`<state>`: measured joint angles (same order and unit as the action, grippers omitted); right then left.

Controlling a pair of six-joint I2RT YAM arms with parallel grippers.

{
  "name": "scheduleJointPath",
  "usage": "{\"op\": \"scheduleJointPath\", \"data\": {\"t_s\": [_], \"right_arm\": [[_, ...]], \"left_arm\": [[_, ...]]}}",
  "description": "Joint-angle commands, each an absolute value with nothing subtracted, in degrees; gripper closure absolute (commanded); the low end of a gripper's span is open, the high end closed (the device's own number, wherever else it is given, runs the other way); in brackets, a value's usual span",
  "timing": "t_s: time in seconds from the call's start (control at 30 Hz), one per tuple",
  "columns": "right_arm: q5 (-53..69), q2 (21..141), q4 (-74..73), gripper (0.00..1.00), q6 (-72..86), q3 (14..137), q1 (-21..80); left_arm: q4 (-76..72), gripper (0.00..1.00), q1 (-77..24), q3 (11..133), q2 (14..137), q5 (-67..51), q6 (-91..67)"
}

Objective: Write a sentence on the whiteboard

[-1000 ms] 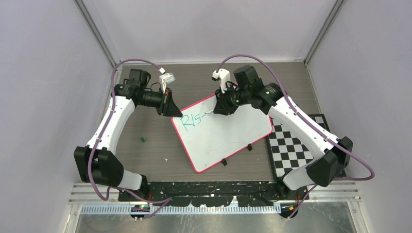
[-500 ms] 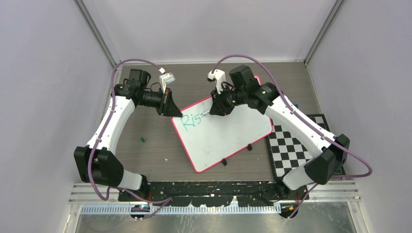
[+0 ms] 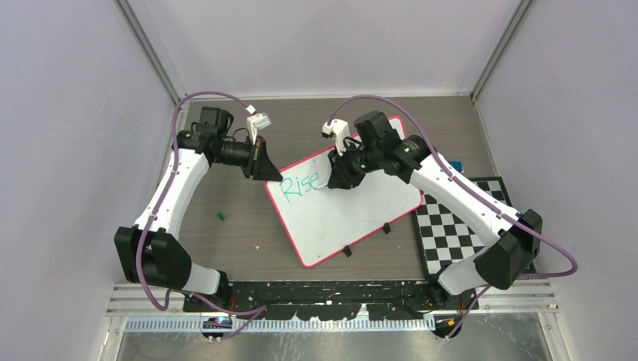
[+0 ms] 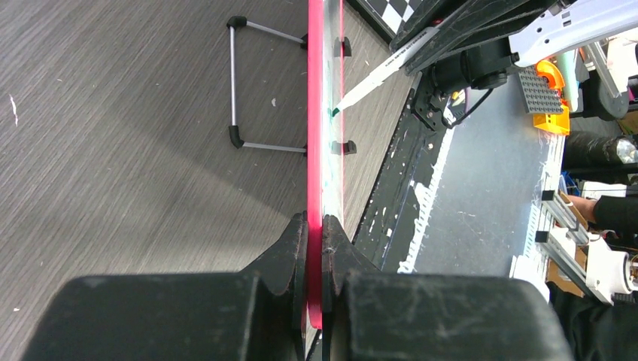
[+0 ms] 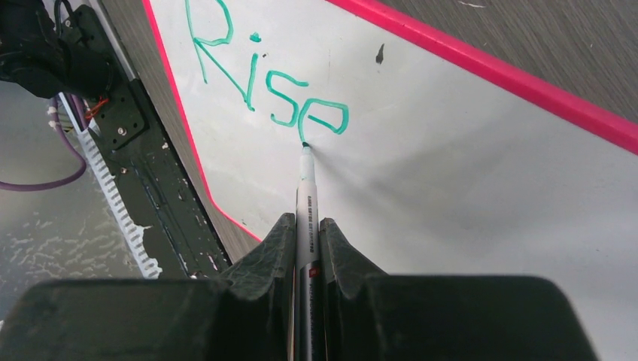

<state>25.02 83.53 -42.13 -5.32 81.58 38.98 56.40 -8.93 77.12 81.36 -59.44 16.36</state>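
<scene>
The whiteboard (image 3: 353, 214) lay slantwise at the middle of the table (image 3: 226, 241), with the checkered mat (image 3: 459, 226) just off its 3 o'clock side. The left gripper (image 4: 314, 248) was closed on the board's pink rim at the 10 o'clock corner, one jaw on each face. The right gripper (image 5: 307, 241) was clamped round a marker (image 5: 306, 192). The marker's tip touched the board at the tail of the "e" in the sentence (image 5: 263, 83), so far the teal word "Rise", written near that same corner.

The board looked thin, light and stiff, with a slick face. I judge it would skate or swivel under the pen's push if let loose, so the rim at a corner, clear of the writing, seems the right hold. The marker looked slim and smooth, best gripped mid-barrel.
</scene>
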Motion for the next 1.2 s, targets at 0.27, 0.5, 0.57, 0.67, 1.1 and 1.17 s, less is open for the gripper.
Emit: {"op": "scheduleJointPath", "data": {"t_s": [0.27,0.5,0.57,0.67,1.1,1.17], "right_arm": [[21.6,81.1,-42.4,1.0,-7.7,83.6,37.0],[28.9,79.9,-47.0,1.0,-9.0,85.8,36.9],[29.8,79.5,-48.1,1.0,-9.4,86.1,36.8],[30.5,78.7,-48.3,1.0,-9.4,85.4,35.1],[27.6,79.6,-43.0,1.0,-6.4,83.5,32.5],[28.1,79.9,-42.7,1.0,-6.2,83.7,32.4]], "left_arm": [[59.2,1.0,-10.7,75.3,80.7,-60.4,17.4],[59.0,1.0,-10.8,75.2,80.9,-60.3,17.5],[58.9,1.0,-10.8,75.2,80.9,-60.3,17.5],[58.5,0.95,-10.9,75.2,81.0,-60.6,17.1],[58.7,0.79,-11.6,76.5,82.5,-61.6,16.7],[58.7,0.83,-11.6,76.5,82.4,-61.4,16.7]]}}
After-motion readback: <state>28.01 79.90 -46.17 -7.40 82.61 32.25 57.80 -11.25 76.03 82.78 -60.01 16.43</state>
